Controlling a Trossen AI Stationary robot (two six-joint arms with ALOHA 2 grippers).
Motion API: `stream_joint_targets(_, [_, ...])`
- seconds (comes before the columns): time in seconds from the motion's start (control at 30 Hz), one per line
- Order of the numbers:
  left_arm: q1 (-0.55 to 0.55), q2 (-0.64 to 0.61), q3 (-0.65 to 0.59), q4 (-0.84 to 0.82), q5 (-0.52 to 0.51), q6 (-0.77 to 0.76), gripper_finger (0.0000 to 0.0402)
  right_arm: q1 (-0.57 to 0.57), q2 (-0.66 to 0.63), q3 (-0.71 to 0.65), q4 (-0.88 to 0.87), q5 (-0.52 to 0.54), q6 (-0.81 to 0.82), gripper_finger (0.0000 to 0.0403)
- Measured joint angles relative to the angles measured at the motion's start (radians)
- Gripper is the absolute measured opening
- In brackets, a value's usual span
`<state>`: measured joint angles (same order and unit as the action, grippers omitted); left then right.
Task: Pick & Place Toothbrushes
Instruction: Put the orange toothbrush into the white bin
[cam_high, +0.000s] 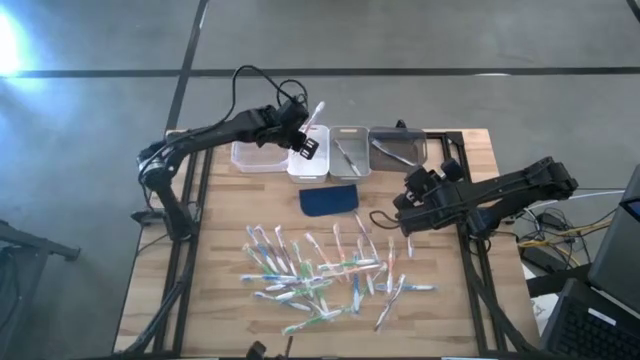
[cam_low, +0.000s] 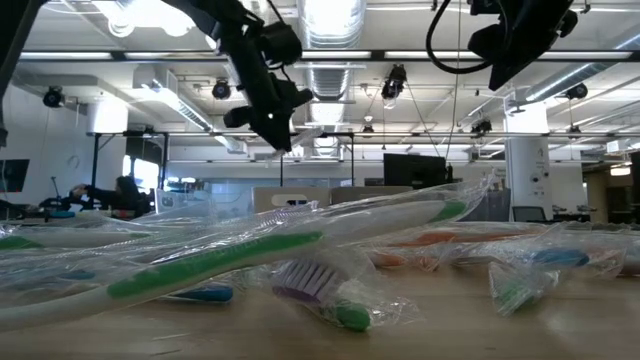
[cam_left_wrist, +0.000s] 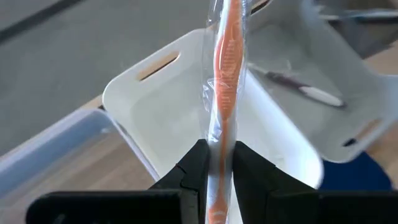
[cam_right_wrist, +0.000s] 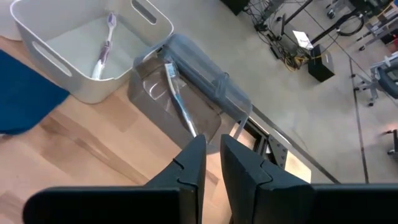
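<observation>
My left gripper (cam_high: 308, 141) hangs over the white bin (cam_high: 308, 162) at the table's far side, shut on an orange toothbrush (cam_left_wrist: 226, 56) in a clear wrapper. Its free end (cam_high: 320, 106) sticks out past the bin's far rim. My right gripper (cam_right_wrist: 213, 158) hovers shut and empty near the clear bin (cam_right_wrist: 180, 93) at far right, where one toothbrush (cam_right_wrist: 178, 99) lies. The grey bin (cam_right_wrist: 81, 59) holds a purple one (cam_right_wrist: 102, 53). Several wrapped toothbrushes (cam_high: 320, 270) lie loose on the table's near half. My left gripper pinches the orange toothbrush's handle (cam_left_wrist: 219, 155) between its two fingers, wrapper and all. The fingers slant down toward the table's far edge, and the brush runs on beyond the fingertips in line with them. It is lifted clear above the white bin.
A clear bin (cam_high: 258, 156) stands left of the white one, so the bins form a row along the far edge. A dark blue pad (cam_high: 329, 199) lies flat just in front of them. Bare wood shows at the table's left (cam_high: 215, 230) and right (cam_high: 445, 260) sides.
</observation>
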<state>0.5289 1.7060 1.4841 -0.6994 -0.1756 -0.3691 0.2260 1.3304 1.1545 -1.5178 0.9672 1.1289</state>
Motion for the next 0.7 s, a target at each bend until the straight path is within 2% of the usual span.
stream_joint_targets(0.7, [0.024,0.129,0.002,0.003,0.031,-0.053,0.0058,0.000,0.000,0.001,0.021,-0.002,-0.011,0.0104])
